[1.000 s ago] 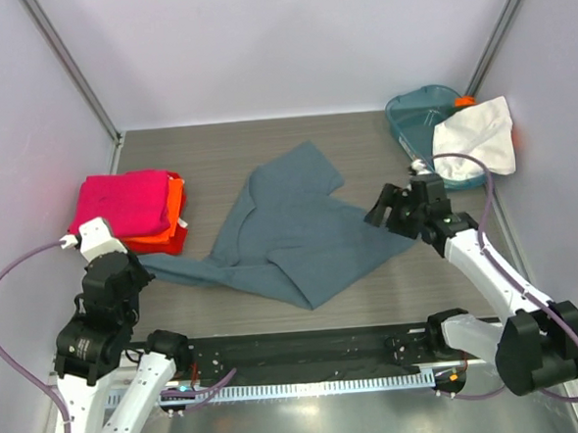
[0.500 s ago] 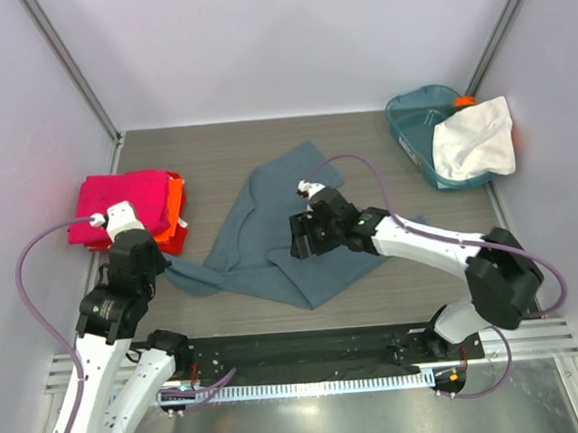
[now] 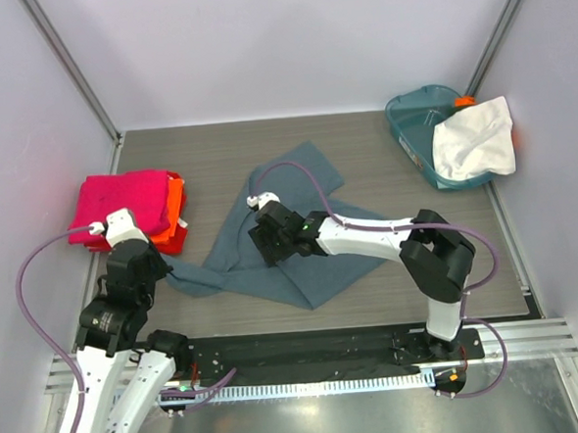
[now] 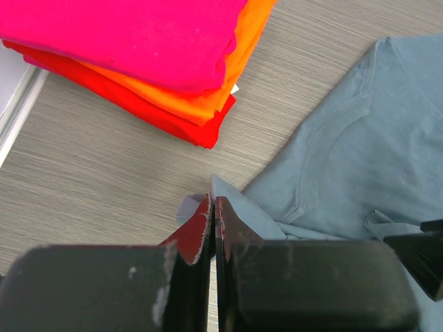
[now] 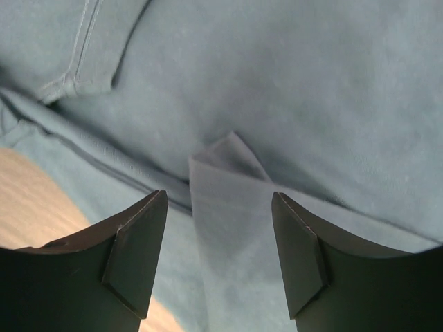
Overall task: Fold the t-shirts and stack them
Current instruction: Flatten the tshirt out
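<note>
From above, I am reaching my right pincer (image 3: pixel 268 242) over the middle of the blue-grey t-shirt (image 3: pixel 297 182), which is lying rumpled on the table (image 3: pixel 383 152), while my left pincer (image 3: pixel 166 267) is sitting at that shirt's near left corner. Only this view is showing the teal tub (image 3: pixel 412 111), far beyond my right pincer in the back corner, with the white t-shirt (image 3: pixel 476 136) draping over its rim, partly inside. My left wrist camera is giving what the overhead cannot: my left pincer (image 4: pixel 211 214) is clamping its fingers together on a thin raised edge of the blue-grey t-shirt (image 4: pixel 374 152), whose neckline is curving ahead and to the right. Ahead and to the left the folded stack is lying, the magenta pink t-shirt (image 4: pixel 124 28) on top of an orange t-shirt (image 4: pixel 187 104) and a red one. Through the right wrist camera my right pincer (image 5: pixel 218 242) is standing with fingers spread wide over the blue-grey t-shirt (image 5: pixel 291 83), a small pointed flap of it lying between them. Whether the tips are touching cloth I cannot tell.
</note>
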